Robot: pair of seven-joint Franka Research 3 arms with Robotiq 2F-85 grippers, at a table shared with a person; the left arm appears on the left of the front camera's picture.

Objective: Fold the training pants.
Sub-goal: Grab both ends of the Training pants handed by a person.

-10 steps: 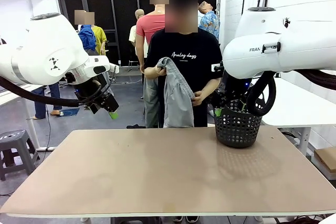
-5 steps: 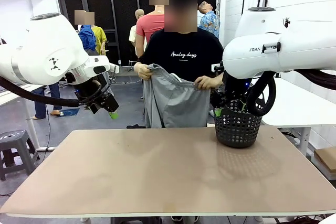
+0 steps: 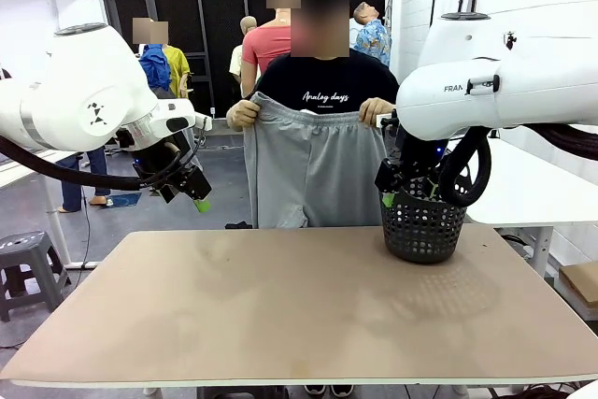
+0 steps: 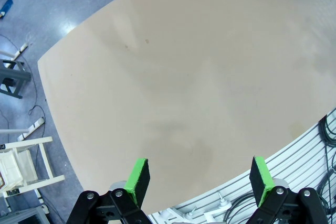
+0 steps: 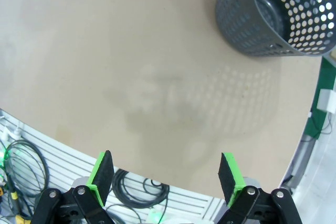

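The light grey training pants (image 3: pixel 306 167) hang spread out in front of the person at the far side of the table, held up by the waistband in both hands (image 3: pixel 244 114). My left gripper (image 3: pixel 192 191) hovers above the table's near left part, and its wrist view shows it open (image 4: pixel 198 176) over bare tabletop. My right gripper (image 3: pixel 389 189) hangs by the black mesh basket (image 3: pixel 422 224) at the far right; its wrist view shows it open (image 5: pixel 167 176) with nothing between the fingers.
The tan table (image 3: pixel 299 306) stretches between the arms. The mesh basket (image 5: pixel 275 11) stands near its far right edge. Cables and a slatted base (image 5: pixel 79 166) lie below the near edge.
The person has unfurled the bunched pants and raised them, spread flat by the waistband. Neither arm has moved.
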